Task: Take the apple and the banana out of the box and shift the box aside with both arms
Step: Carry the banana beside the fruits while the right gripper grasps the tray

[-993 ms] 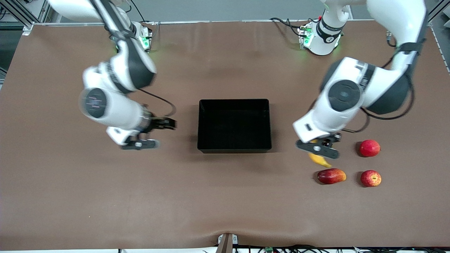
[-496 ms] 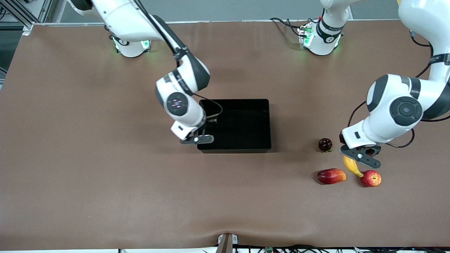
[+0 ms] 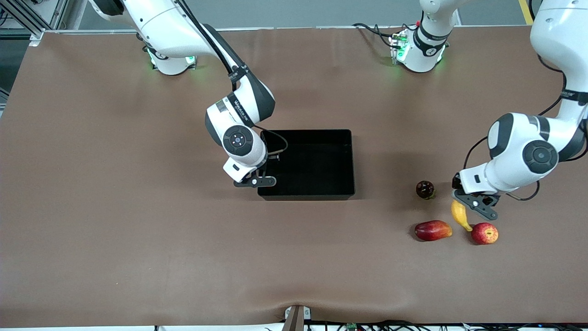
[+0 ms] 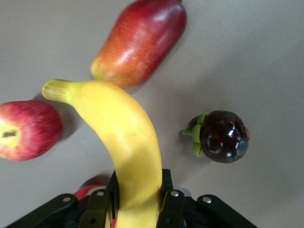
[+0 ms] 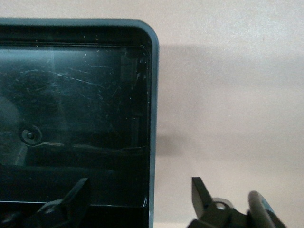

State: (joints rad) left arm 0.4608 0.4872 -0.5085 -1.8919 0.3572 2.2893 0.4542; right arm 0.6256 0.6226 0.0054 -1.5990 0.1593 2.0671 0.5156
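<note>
While the brown table (image 3: 138,257) lies bare around them, your left gripper (image 3: 475,205) is clamped on the banana (image 3: 459,215), held over the mat just beside the apple (image 3: 484,233), the mango (image 3: 432,230) and a dark round fruit (image 3: 425,189). Your right gripper (image 3: 257,177) straddles the black box's (image 3: 307,193) wall at the right arm's end, jaws apart.

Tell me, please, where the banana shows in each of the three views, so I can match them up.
Front view: banana in the left tool, between mango and apple.
Left wrist view: banana fills the centre.
Right wrist view: not in it.
Shared landmark: the apple, beside the banana's tip.
</note>
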